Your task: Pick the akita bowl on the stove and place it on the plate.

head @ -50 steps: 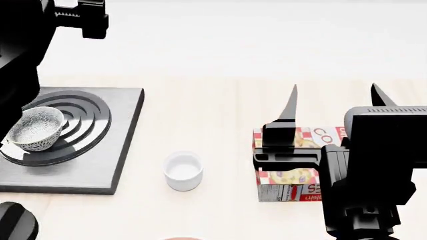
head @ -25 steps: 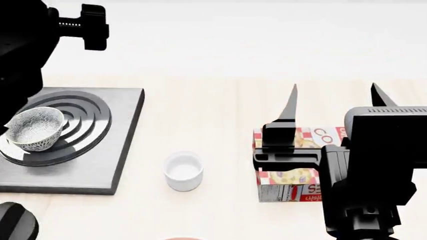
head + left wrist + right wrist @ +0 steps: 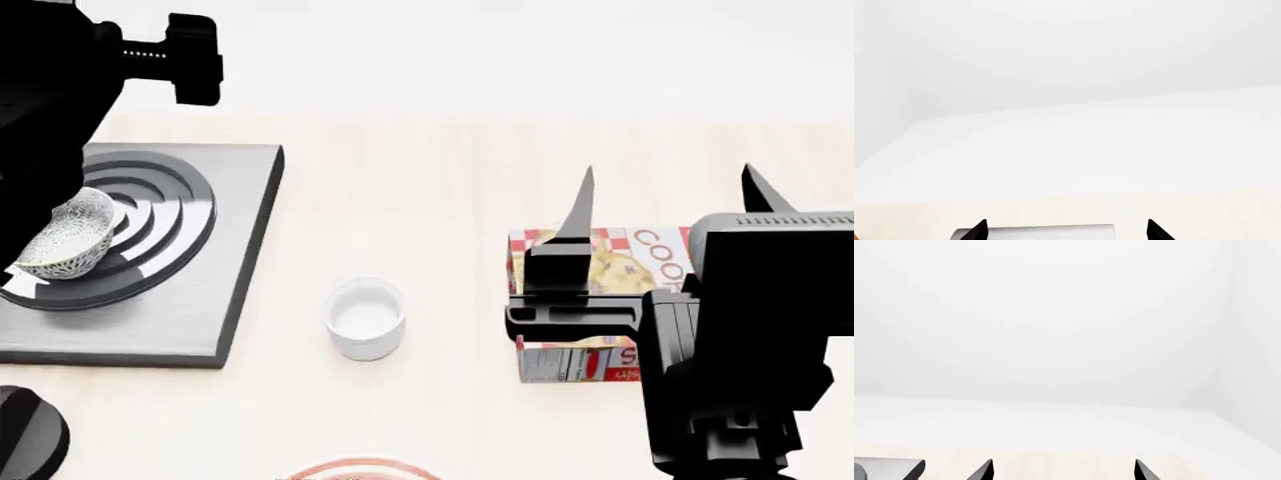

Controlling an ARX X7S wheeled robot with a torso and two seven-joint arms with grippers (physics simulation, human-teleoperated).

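Observation:
The speckled akita bowl [image 3: 67,245] sits on the burner rings of the dark-grey stove [image 3: 227,290] at the left of the head view, with its far side hidden behind my black left arm [image 3: 54,110]. In the left wrist view my left gripper [image 3: 1066,231] is open, and the stove's far edge [image 3: 1034,232] lies between its tips. My right gripper [image 3: 671,200] is open above the table's right side, holding nothing. Only a sliver of the plate's red-ringed rim [image 3: 354,468] shows at the bottom edge.
A small plain white cup [image 3: 364,318] stands between the stove and a red-and-white cookie box [image 3: 601,262], which lies under my right gripper. The stove's black knob [image 3: 27,437] is at the lower left. A stove corner [image 3: 887,470] shows in the right wrist view.
The head view has tilted down, so the plate's rim has come into sight. My left arm now covers more of the bowl. The right arm has not moved.

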